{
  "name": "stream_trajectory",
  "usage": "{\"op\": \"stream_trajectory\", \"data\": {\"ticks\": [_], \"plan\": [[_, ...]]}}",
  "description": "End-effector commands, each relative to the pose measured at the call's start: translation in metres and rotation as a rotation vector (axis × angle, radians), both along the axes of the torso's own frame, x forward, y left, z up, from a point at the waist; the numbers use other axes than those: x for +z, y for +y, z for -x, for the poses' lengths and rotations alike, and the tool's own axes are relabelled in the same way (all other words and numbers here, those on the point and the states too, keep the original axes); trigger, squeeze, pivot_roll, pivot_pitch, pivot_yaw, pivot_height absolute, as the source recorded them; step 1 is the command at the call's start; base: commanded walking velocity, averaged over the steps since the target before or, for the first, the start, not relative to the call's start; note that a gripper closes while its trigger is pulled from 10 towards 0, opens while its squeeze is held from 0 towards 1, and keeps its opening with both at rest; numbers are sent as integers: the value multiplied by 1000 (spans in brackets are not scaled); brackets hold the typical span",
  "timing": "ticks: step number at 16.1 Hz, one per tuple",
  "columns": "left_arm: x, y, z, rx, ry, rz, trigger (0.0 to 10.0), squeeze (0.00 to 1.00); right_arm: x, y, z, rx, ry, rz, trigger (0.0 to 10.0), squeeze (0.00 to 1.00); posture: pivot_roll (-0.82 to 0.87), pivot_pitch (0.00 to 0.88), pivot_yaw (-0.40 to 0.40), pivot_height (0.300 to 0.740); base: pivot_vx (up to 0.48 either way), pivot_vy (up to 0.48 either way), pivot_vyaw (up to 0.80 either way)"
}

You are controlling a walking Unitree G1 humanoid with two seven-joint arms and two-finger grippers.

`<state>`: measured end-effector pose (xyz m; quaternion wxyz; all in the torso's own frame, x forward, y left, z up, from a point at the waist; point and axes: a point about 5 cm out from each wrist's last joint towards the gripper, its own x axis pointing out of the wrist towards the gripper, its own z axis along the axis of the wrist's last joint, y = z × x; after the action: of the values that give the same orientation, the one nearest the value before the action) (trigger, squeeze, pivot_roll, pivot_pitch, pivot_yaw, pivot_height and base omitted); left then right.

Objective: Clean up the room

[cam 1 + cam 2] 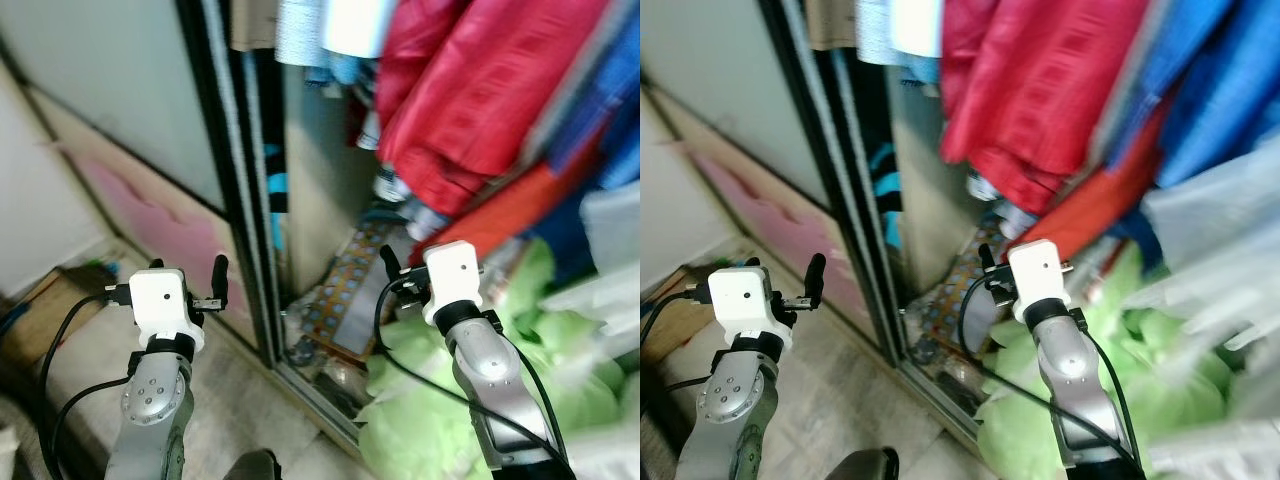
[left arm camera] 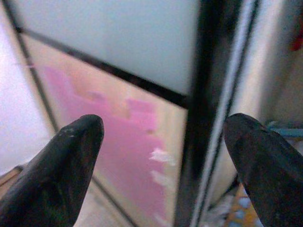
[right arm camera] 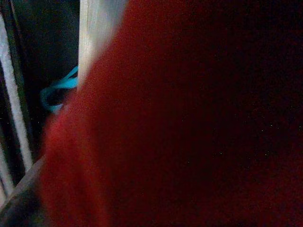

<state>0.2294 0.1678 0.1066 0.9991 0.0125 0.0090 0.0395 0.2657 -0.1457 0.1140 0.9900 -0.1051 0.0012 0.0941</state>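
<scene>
tools first: left tool [image 1: 190,272] is raised in front of the sliding wardrobe door [image 1: 130,90], its two black fingers [image 2: 71,161] spread wide with nothing between them; through the gap the wrist view looks at the frosted panel and the dark door frame [image 1: 235,180]. right tool [image 1: 397,268] is raised on the far side of that frame, at the open part of the wardrobe, and i cannot tell how far it is open; its wrist view looks close onto a red garment [image 3: 199,123] with a bit of turquoise strap [image 3: 57,92] beside it.

outward from there, red clothes [image 1: 470,100] and blue ones [image 1: 1230,80] hang above the right tool. below and to its right lies a heap of light green fabric [image 1: 440,400], partly under the right arm. patterned items [image 1: 340,290] lie on the wardrobe floor between the two tools. to the far left on the room floor sits a cardboard box [image 1: 50,300].

judging by the layout, the clothes and the green heap lie ahead and to the right, so the right arm is nearer to them; the left tool is nearer the door's upright edge, which runs top to bottom.
</scene>
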Motion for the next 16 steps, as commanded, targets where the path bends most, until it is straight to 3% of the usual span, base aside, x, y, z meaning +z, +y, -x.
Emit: {"op": "stream_trajectory", "data": {"ticks": [1, 10, 16], "plan": [[1, 2, 2, 14, 8, -21, 10000, 0, -5, -3, -2, -4, 42, -29, 10000, 0, 5, 0, -27, 740, 0, 0, 800], [0, 0, -1, -3, 23, 23, 10000, 0, -11, 1, -4, 25, 78, -55, 10000, 0, 2, 0, -15, 740, 0, 0, 800], [4, -1, -8, -9, 13, 34, 10000, 0, -6, 8, -17, 33, 53, -64, 10000, 0, -6, 0, 3, 740, 0, 141, 0]]}}
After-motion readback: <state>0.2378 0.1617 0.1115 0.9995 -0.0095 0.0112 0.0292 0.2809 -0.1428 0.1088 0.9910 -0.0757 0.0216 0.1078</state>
